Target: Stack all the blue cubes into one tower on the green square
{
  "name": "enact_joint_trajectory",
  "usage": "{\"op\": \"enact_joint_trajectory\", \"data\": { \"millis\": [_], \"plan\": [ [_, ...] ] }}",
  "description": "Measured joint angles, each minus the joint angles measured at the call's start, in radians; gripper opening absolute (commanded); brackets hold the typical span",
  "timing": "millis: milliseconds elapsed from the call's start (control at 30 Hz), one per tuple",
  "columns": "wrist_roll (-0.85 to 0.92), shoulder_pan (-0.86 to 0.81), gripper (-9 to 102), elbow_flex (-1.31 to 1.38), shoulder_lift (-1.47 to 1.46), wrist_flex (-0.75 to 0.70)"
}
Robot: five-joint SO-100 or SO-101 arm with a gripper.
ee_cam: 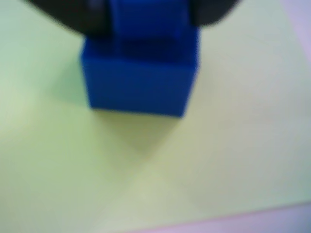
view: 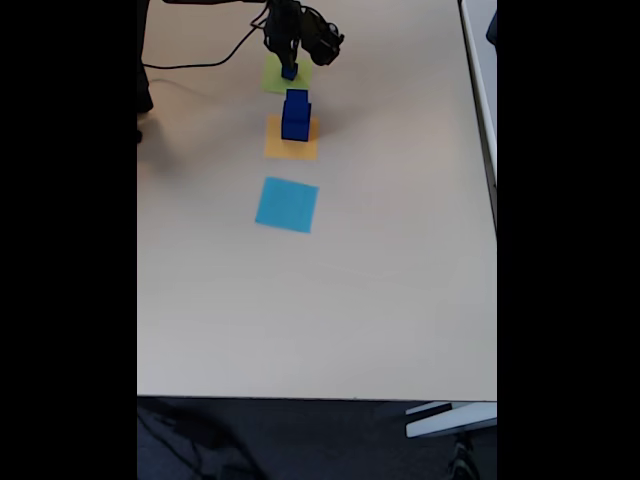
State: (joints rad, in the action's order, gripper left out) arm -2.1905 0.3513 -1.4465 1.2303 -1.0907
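In the blurred wrist view a dark blue cube rests on the green square. A narrower blue cube sits on its top, between the black fingers of my gripper, which appears shut on it. In the fixed view the gripper hangs over the green square at the far end of the table, with the blue cubes under it. A separate pile of blue cubes stands on the orange square just in front of it.
The orange square and a light-blue paper square lie in a row toward the near edge of the beige table. A black cable runs along the far left. The table's right edge is close by.
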Motion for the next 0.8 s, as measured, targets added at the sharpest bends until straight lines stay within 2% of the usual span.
{"op": "enact_joint_trajectory", "data": {
  "millis": [467, 800],
  "plan": [
    [0.071, 0.0, 13, 0.014, 0.0, 0.017],
    [0.235, -0.021, 13, 0.229, 0.003, 0.017]
  ]
}}
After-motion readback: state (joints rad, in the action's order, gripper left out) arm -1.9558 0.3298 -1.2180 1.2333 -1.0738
